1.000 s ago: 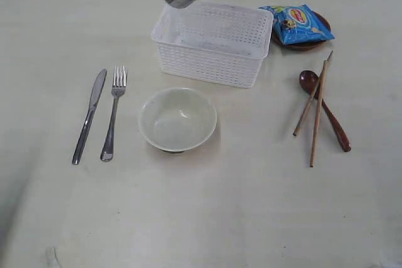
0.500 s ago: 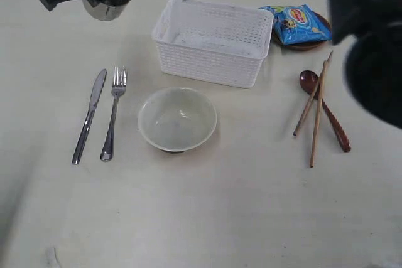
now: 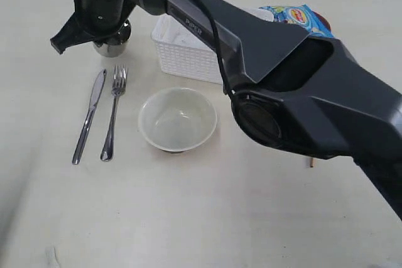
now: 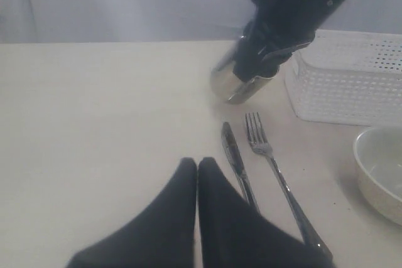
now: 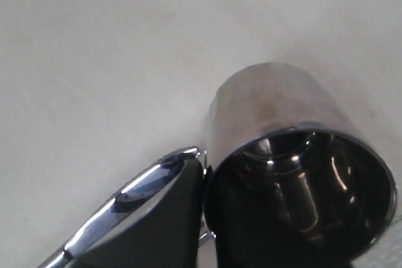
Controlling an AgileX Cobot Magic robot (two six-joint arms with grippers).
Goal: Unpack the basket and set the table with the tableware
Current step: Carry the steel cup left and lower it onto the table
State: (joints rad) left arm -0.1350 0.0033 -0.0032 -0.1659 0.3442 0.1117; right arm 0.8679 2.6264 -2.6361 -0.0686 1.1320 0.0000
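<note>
My right arm reaches across the table (image 3: 188, 218) to its far left. There my right gripper (image 3: 100, 26) is shut on the rim of the steel cup (image 3: 113, 45), one finger (image 5: 157, 218) outside the cup (image 5: 282, 130) and the other inside. The cup (image 4: 242, 83) hangs tilted low over the table, just beyond the knife (image 3: 90, 116) and fork (image 3: 114, 112). The off-white bowl (image 3: 178, 119) stands in front of the white basket (image 3: 185, 54), which the arm partly hides. My left gripper (image 4: 197, 164) is shut and empty, well above the table.
A blue snack packet (image 3: 301, 16) lies at the back right, beyond the basket. My right arm's dark links (image 3: 301, 105) cross the table's right side. The fork (image 4: 273, 161), basket (image 4: 352, 80) and bowl (image 4: 380, 167) show in the left wrist view.
My right arm has carried the cup from above the basket leftward and down to the spot beyond the knife and fork. The arm now stretches across the view.
</note>
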